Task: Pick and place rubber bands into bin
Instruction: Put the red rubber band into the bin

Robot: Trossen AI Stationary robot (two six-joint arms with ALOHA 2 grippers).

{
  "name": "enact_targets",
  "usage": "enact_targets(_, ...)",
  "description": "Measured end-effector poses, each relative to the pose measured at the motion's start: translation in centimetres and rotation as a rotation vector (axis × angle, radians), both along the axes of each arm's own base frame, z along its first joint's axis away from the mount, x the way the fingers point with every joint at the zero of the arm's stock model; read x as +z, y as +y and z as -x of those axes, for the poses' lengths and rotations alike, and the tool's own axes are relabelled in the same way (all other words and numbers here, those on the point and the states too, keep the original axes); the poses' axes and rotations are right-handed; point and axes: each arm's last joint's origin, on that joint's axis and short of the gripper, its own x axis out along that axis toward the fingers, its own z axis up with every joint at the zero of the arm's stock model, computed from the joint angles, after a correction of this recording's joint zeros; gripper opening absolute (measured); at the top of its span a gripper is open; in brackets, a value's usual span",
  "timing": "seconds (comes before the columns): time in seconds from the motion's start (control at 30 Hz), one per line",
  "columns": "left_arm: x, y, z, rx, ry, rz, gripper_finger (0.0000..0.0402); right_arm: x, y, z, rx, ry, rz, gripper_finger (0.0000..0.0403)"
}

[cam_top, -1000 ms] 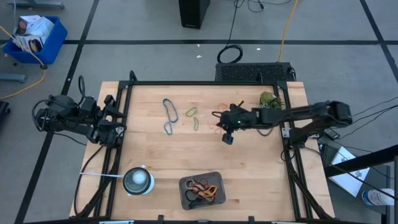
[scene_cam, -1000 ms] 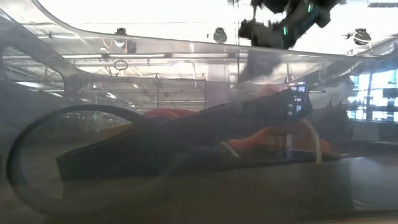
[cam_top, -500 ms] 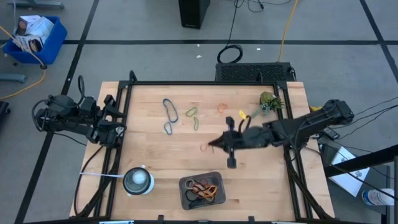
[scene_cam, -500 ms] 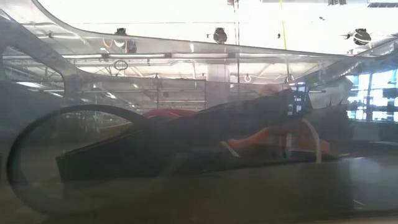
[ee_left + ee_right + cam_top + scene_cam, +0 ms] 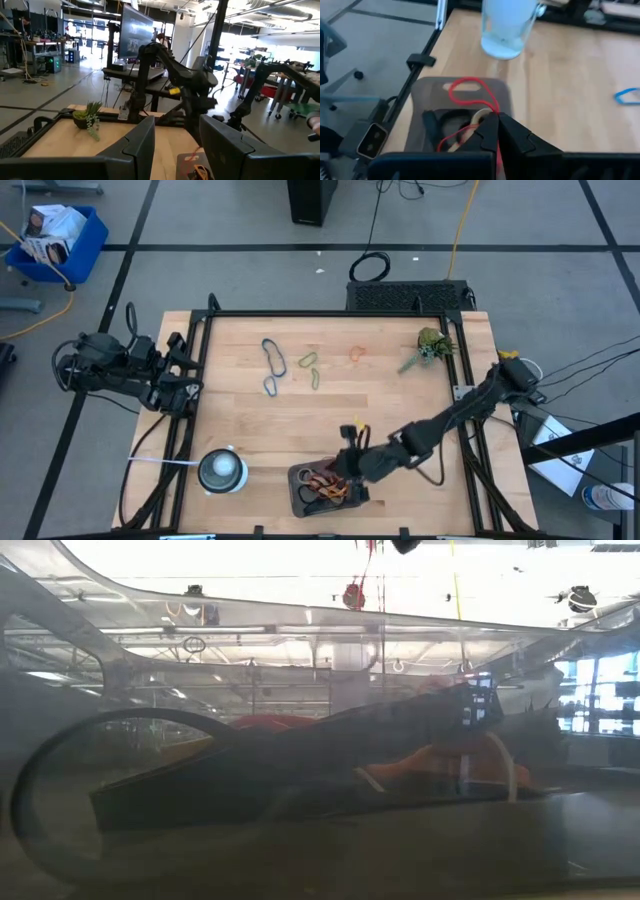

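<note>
We are holding a red rubber band (image 5: 470,95) in the right gripper (image 5: 495,131), fingers pinched, above the bin (image 5: 420,100); we should lower before releasing.

— What do we have in the bin (image 5: 300,498)?

— Dark grey shallow tray, rounded corners, at the table's near edge. We see a tangle of rubber bands (image 5: 322,486) inside: orange, red, tan, black. A red band (image 5: 470,95) hangs in a loop above it, pinched at one end.

— And loose ones?

— We count two blue bands (image 5: 272,365), one long and one small, two green bands (image 5: 311,369) just beside them, and an orange band (image 5: 356,353) apart, all flat on the wood at the far side.
</note>
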Motion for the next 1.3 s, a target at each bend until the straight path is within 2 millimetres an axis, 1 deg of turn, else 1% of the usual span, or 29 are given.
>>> enact_targets(0.13,-0.1,0.0,0.0,0.0,0.007,-0.001,0.0161,-2.3,1.3,-0.5,0.006,0.041,-0.004,0.0)
enact_targets(0.23,-0.1,0.0,0.0,0.0,0.01,-0.003,0.0161,-3.8,2.0,-0.7,0.0,0.08,-0.015,0.0)
enact_targets(0.4,-0.2,0.0,0.0,0.0,0.02,-0.007,0.0161,-6.0,2.4,-1.1,-0.016,0.138,-0.012,0.0)
enact_targets(0.6,-0.2,0.0,0.0,0.002,0.02,-0.022,0.0161,-8.7,2.9,-1.4,0.02,0.239,-0.06,0.0)
enact_targets(0.7,-0.2,0.0,0.0,0.001,0.02,-0.023,0.0161,-9.9,2.9,-1.4,0.018,0.272,-0.049,0.0)
enact_targets(0.83,-0.2,0.0,0.0,0.001,0.02,-0.023,0.0161,-9.9,3.0,-1.4,0.019,0.268,-0.051,0.0)
enact_targets(1.0,-0.2,0.0,0.0,0.001,0.02,-0.023,0.0161,-8.8,2.8,-1.3,0.021,0.244,-0.063,0.0003)
enact_targets(1.17,-0.2,0.0,0.0,0.001,0.02,-0.023,0.0161,-8.2,2.5,-1.3,0.01,0.236,-0.076,0.0015)
enact_targets(1.3,-0.2,0.0,0.0,0.001,0.02,-0.022,0.0161,-7.7,2.5,-1.2,0.023,0.222,-0.082,0.0034)
